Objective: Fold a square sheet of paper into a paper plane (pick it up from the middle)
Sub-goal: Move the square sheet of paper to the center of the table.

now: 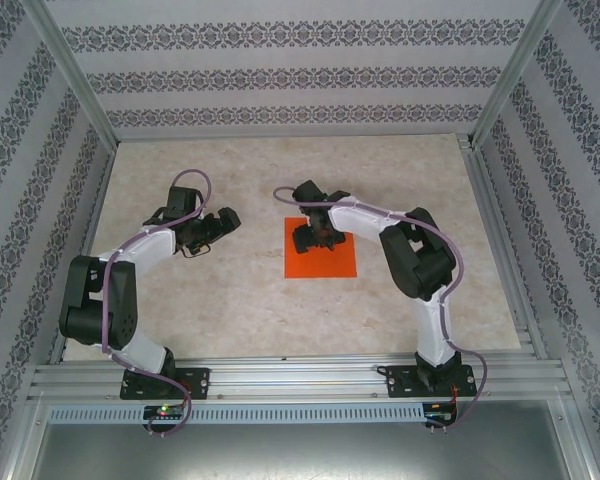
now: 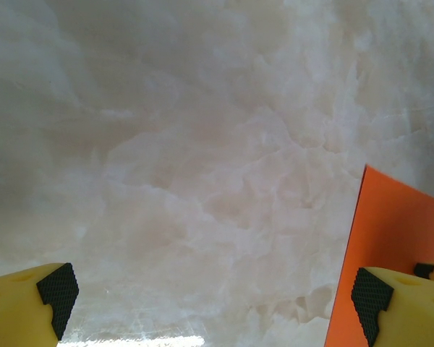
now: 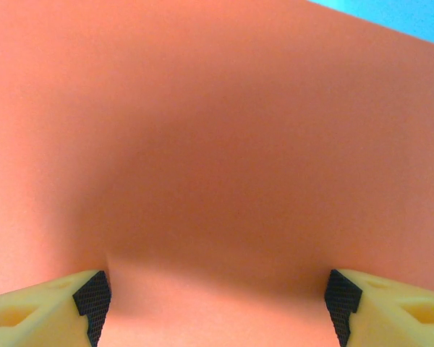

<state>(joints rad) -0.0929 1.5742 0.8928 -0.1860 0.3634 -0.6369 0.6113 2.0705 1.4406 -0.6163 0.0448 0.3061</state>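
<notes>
From above, the square sheet of paper (image 1: 325, 263) lies flat on the pale, marble-looking table (image 1: 230, 310), a little right of the middle. The right gripper (image 1: 312, 240) hangs directly over the sheet's far half. The left gripper (image 1: 223, 222) waits beside it over bare table, apart from the sheet.

In the left wrist view, the yellow fingers with black ribbed pads (image 2: 58, 289) stand wide apart and hold nothing. One straight edge and a sharp corner of the orange-red sheet come in from the right.

In the right wrist view, the two pads (image 3: 92, 298) are also spread wide with nothing between them, very low over the paper. I cannot tell if they touch it. The paper is plain, matte and without a crease, and a bluish strip (image 3: 405, 11) shows beyond its far edge.

I judge the step to be the first pick-up from the middle, with no fold made yet. The next move calls for pressing both pads gently on the thin sheet and closing, so a small ridge rises between them. The smooth table may let the sheet slide.
</notes>
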